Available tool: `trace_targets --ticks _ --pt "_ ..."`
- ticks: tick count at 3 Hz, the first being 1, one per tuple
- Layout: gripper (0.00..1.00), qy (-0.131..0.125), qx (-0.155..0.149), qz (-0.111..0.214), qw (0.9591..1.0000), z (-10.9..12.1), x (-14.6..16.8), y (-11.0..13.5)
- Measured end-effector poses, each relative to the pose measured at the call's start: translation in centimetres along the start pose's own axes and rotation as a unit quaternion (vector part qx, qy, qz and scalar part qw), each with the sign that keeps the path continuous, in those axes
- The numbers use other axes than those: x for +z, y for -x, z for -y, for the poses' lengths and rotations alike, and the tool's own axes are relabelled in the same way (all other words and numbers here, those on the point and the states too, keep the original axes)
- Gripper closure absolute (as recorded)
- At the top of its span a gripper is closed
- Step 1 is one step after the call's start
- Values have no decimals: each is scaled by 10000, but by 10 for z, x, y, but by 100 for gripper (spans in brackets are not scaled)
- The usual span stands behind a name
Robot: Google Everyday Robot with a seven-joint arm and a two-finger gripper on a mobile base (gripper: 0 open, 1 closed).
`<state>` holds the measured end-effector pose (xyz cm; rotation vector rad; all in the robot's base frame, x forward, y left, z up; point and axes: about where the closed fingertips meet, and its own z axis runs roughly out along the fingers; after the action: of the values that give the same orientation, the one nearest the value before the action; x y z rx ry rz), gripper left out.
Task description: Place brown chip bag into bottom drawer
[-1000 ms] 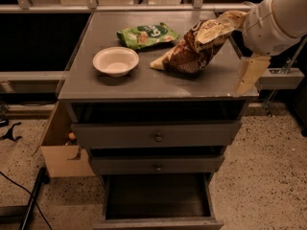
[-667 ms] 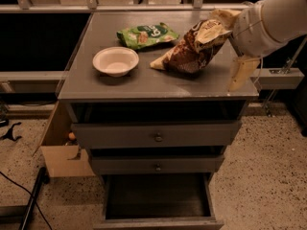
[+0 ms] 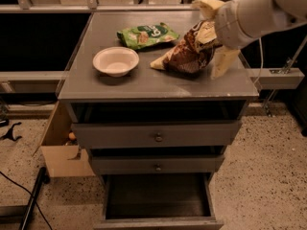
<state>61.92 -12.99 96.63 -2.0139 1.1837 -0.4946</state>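
**A:** What differs from a second ago?

**B:** The gripper (image 3: 211, 38) has moved left. Its near finger was out by the front right corner of the bench (image 3: 144, 83). Now it is further in over the top, just beside the brown chip bag (image 3: 187, 51). The bag lies where it lay before.

**A:** How does the bag lie relative to the jaws?

**B:** Its cream upper end sticks up between them. One finger is behind it, toward the back edge, and the other is at its right side, toward the right edge. The jaws are spread as wide as before and are not clenched on anything.

**A:** Where is the bag on the bench?

**B:** It is in the right half, close to the right edge and about midway between front and back. The white bowl (image 3: 115, 61) is to its left, toward the left edge. The green bag (image 3: 146, 34) is near the back edge. The bottom drawer (image 3: 158, 223) is pulled out below the front edge.
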Motion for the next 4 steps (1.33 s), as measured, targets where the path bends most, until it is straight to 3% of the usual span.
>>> trace_targets --ticks 2,4 --pt "0 -168 -371 -252 9989 39 31 -12" --pt "0 59 -253 -712 9971 53 61 -45"
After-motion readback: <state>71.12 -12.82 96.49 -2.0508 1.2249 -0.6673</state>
